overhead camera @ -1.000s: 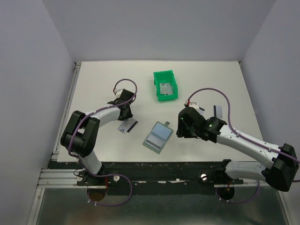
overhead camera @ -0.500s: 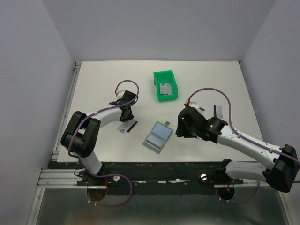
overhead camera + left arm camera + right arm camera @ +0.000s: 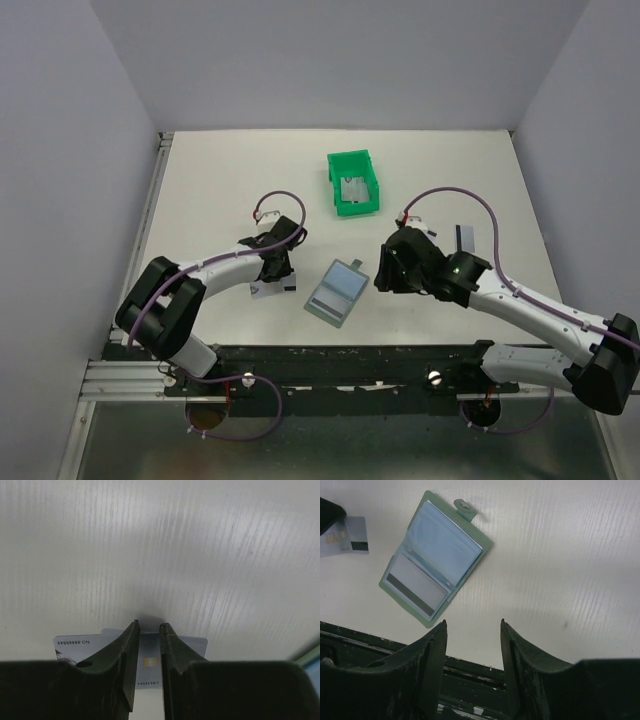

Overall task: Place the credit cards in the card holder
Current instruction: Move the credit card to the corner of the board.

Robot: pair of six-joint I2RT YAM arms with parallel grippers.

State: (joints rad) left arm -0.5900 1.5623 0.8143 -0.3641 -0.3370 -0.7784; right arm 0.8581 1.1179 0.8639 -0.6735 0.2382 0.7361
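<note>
On the table in the top view, the left gripper point(image 3: 277, 270) hangs over one card point(image 3: 268, 291) just beside the open card holder point(image 3: 336, 292); another card point(image 3: 352, 188) lies in the green bin point(image 3: 333, 185), and a third point(image 3: 465, 236) lies far right. In the left wrist view the jaws are narrow, with the card point(image 3: 80, 642) showing in the gap; I cannot tell whether it is pinched. It reads "NO" plus a row of digits, mostly eights. In the right wrist view the right gripper point(image 3: 472, 622) gapes wide and empty near the holder, whose lower pocket already carries a striped card point(image 3: 416, 586). The cards look light, stiff and slick, best pinched at an edge.
</note>
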